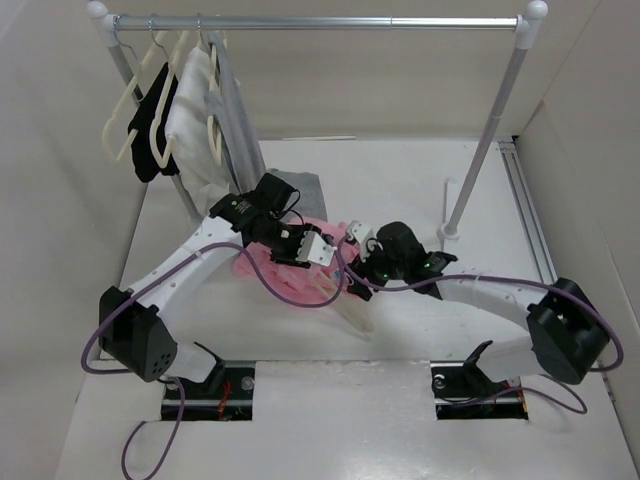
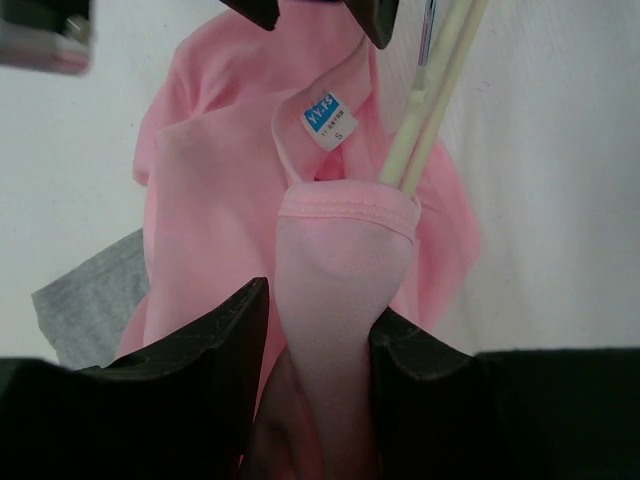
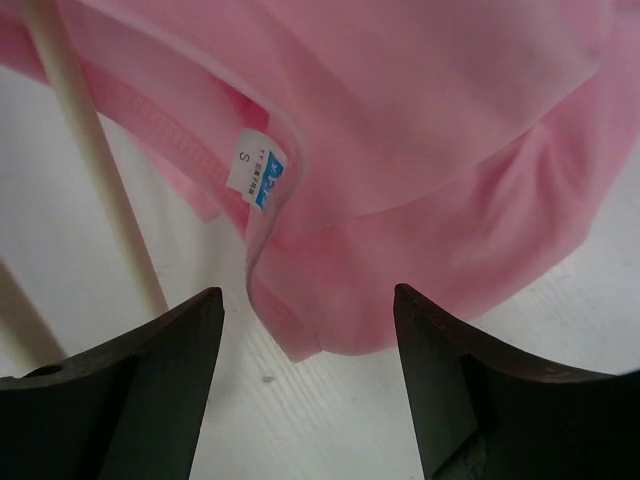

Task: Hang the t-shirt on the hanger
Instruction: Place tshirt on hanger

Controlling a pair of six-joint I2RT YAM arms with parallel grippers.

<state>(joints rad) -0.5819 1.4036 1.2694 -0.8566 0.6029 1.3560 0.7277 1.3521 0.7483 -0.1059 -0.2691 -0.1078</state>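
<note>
Left wrist view: the t-shirt [image 2: 210, 200] is seen bunched on the table [image 2: 560, 200], its collar fold pinched between the fingers of the left gripper [image 2: 322, 300], with the hanger [image 2: 432, 110] tucked behind that fold. The right gripper [image 3: 308, 293] is held spread and empty beside the pink cloth. The collar should be held taut while the hanger is slid deeper. Size "S" is printed on the label [image 2: 327, 118]; the blue part perhaps reads "YYFS".
</note>
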